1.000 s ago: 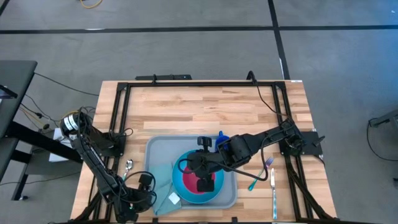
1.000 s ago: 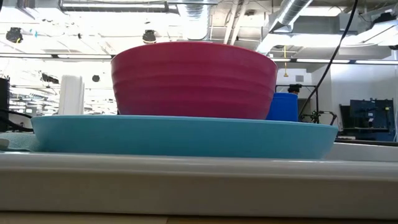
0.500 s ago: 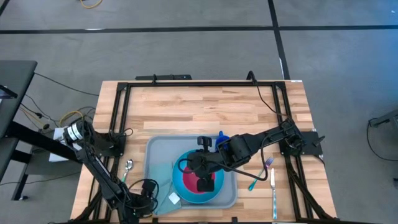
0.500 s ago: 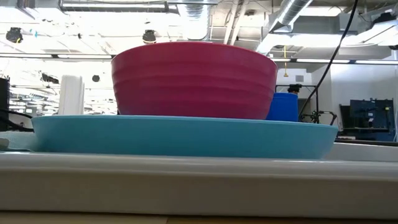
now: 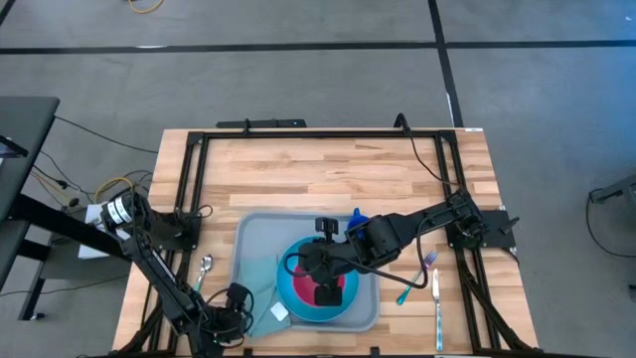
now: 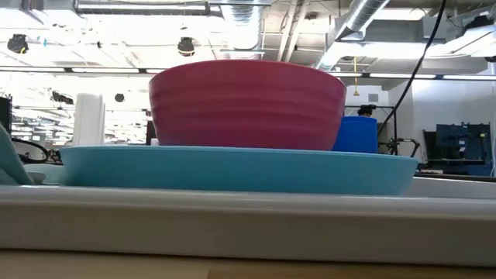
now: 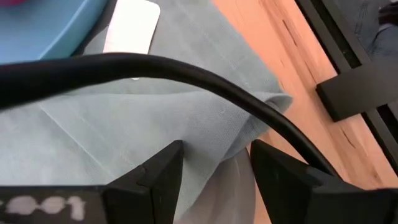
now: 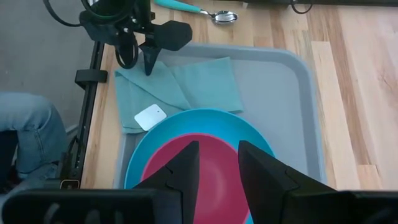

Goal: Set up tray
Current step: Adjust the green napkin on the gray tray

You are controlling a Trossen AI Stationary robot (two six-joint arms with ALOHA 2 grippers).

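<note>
**Tray with plate, bowl and napkin; both grippers at the near half of the table**

- Tray (image 5: 250, 239): grey-blue, rounded corners, low rim. Flat on the wooden table (image 5: 328, 174), at the near middle, long side along the near edge. Near rim fills the foreground of the low view (image 6: 248, 221).
- Blue plate (image 5: 350, 310): round, inside the tray, toward its near right part. Seen edge-on in the low view (image 6: 232, 170).
- Red bowl (image 5: 298, 290): seated on the plate, upright (image 6: 248, 105).
- Teal napkin (image 5: 260, 288): folded, lying over the tray's near left corner and partly past the rim; small white tag (image 7: 132, 26) beside the plate's edge.
- Blue cup (image 6: 355, 133): behind the plate, at the tray's far right side.
- Spoon (image 5: 203, 268): on the table, just left of the tray.
- Fork (image 5: 415, 276) and knife (image 5: 436, 308): on the table, right of the tray, side by side.
- Left gripper (image 7: 214, 162): low at the napkin's outer corner, fingers parted a little with a raised fold of cloth between them; contact with the cloth not certain.
- Right gripper (image 8: 214, 163): above the bowl, fingers spread apart, holding nothing.
- Person's leg in jeans (image 8: 31, 134): beside the table frame, off the near left.
</note>
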